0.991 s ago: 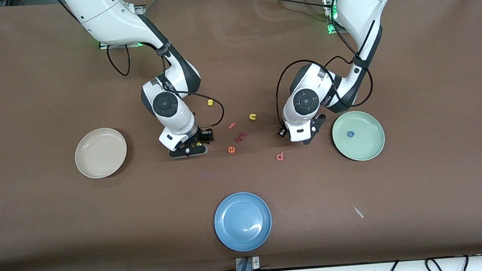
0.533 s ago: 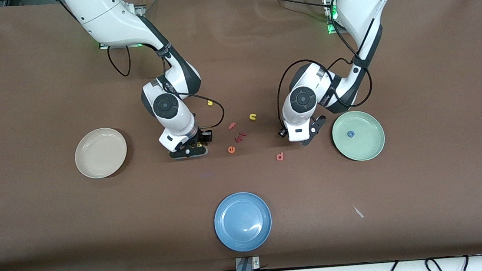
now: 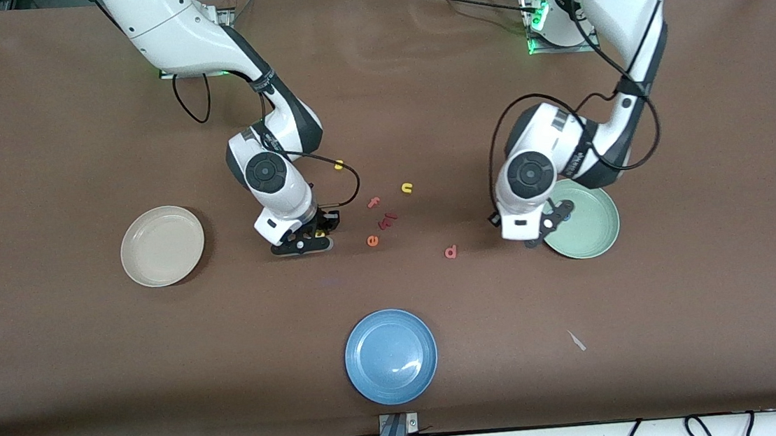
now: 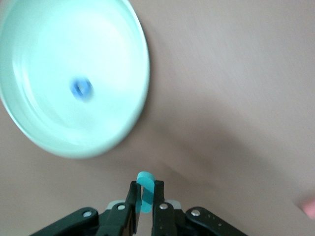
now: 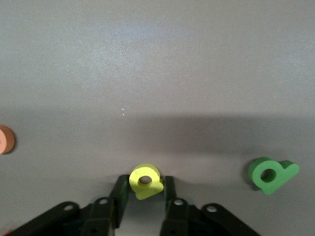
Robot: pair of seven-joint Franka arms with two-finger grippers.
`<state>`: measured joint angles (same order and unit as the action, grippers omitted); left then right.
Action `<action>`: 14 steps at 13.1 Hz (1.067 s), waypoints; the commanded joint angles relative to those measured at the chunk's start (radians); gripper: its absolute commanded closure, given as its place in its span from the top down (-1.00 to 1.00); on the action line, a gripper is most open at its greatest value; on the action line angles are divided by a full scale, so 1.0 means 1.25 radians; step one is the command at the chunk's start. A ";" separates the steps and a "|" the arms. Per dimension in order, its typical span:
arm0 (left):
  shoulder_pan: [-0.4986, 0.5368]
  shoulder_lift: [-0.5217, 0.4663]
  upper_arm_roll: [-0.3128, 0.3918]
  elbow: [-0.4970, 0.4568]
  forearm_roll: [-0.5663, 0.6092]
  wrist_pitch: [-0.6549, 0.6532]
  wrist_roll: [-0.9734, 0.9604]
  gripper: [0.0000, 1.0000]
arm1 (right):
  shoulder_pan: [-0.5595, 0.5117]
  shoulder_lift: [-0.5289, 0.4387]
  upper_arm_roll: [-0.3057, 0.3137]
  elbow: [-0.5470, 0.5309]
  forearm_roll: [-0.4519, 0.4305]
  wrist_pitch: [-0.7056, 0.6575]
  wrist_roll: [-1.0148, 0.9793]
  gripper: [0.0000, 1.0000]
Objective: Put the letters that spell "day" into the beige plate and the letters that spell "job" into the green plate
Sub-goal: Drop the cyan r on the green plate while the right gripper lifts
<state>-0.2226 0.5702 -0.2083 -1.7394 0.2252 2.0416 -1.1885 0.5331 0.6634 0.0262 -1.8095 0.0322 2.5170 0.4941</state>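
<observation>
We see the left tool (image 4: 143, 206) clamping the teal j (image 4: 145, 197) by the green plate (image 3: 597, 236) (blue o (image 4: 81, 88) inside); the right tool (image 5: 142, 196), low on the table (image 3: 91, 356), closes around the yellow a (image 5: 145, 181).

Both robot arms had glossy white shells with dark grey joint bands and a round black cap with a ringed centre near each wrist. Thin black cables looped loosely beside both forearms. The left gripper (image 4: 145, 209) and the right gripper (image 5: 143, 196) had black fingers studded with small silver screws. Green lights glowed at both bases.
</observation>
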 commanded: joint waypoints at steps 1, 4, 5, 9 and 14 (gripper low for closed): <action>0.032 -0.007 -0.006 -0.012 0.099 -0.016 0.038 -1.00 | 0.001 0.013 0.001 0.017 0.009 -0.012 -0.006 -0.44; 0.074 0.011 -0.008 -0.010 0.116 -0.006 0.093 -1.00 | 0.001 0.013 0.001 0.018 0.009 -0.013 -0.006 -0.60; 0.092 0.020 -0.008 -0.012 0.117 0.010 0.100 -1.00 | 0.001 0.012 0.001 0.024 0.010 -0.027 -0.005 -0.63; 0.107 0.032 -0.011 -0.012 0.102 0.017 0.140 0.99 | -0.009 0.006 0.000 0.062 0.010 -0.092 -0.006 -0.76; 0.096 0.008 -0.059 0.002 0.102 0.010 0.130 1.00 | -0.022 -0.046 -0.021 0.077 0.010 -0.179 -0.017 -0.79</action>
<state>-0.0971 0.6116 -0.2637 -1.7396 0.3423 2.0640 -1.0353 0.5138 0.6487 0.0123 -1.7109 0.0322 2.3476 0.4932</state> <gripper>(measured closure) 0.335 0.696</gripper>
